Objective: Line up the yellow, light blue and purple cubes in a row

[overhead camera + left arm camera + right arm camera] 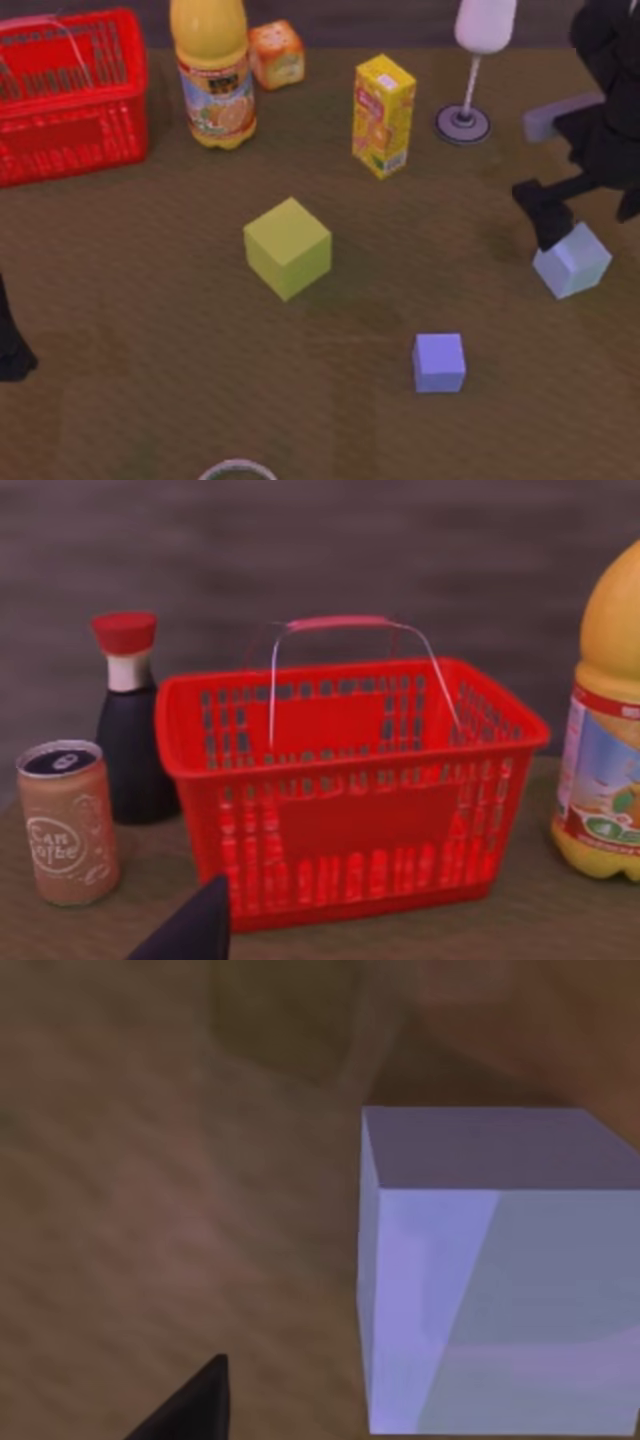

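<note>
The yellow cube (pixel 287 247) sits near the table's middle, and the smaller purple cube (pixel 438 362) lies nearer the front, to its right. Far right rests the light blue cube (pixel 572 260), which fills much of the right wrist view (pixel 490 1270). My right gripper (pixel 553 232) hangs open right at that cube's back left corner, and one dark fingertip (pixel 200 1400) shows beside the cube. My left arm (pixel 12 355) stays parked at the left edge, its gripper open with one fingertip (pixel 195 925) in view.
A red basket (pixel 70 95) stands back left, with a juice bottle (pixel 212 70), a small orange box (pixel 276 54), a yellow carton (pixel 383 115) and a wine glass (pixel 470 70) along the back. A can (pixel 68 820) and a dark sauce bottle (pixel 130 720) stand beside the basket. A white rim (pixel 236 469) shows at the front edge.
</note>
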